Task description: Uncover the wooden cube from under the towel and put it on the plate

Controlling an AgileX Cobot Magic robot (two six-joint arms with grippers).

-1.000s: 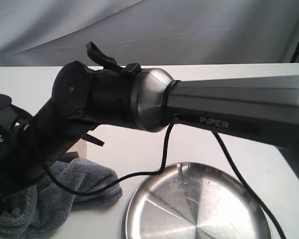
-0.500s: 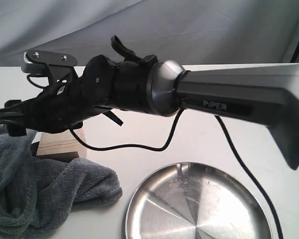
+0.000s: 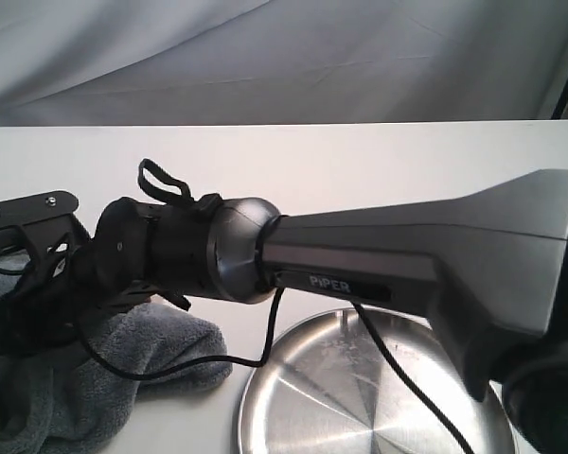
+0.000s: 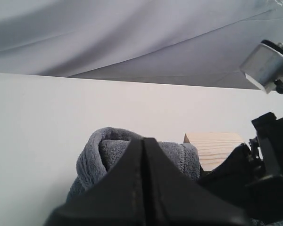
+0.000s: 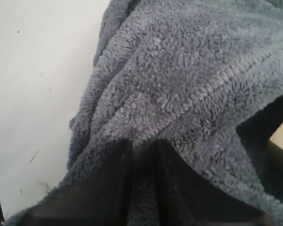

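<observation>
1. Stainless steel comes nearest in the exterior view: the plate lies bare at 6 o'clock on the white tabletop.
2. At roughly 9 o'clock from the plate, just beside its rim, the grey-blue towel sits in a bunched heap.
3. Over both, the right arm reaches across from 3 o'clock to 9 o'clock, with its wrist above the towel. The right gripper is narrowed onto a ridge of towel pile, which is pinched between its fingers.
4. The arm hides the wooden cube from the exterior view. The left wrist view shows it beyond a rolled towel fold, with its top and one side bare and cloth against another side. In the right wrist view a tan edge of the cube shows just beside the pinched cloth.
5. The left gripper has its fingers pressed together and points at that fold. It may be nipping cloth at the tips, but I cannot tell.
6. Judgement: the cube lies just beside the right gripper, so the right arm is the nearer one, but it is occupied with the towel. The plate should lie toward 4 o'clock from the cube. The cube has no long axis, so either pair of faces would do for a grasp.
7. Farthest back hangs a grey backdrop cloth.
</observation>
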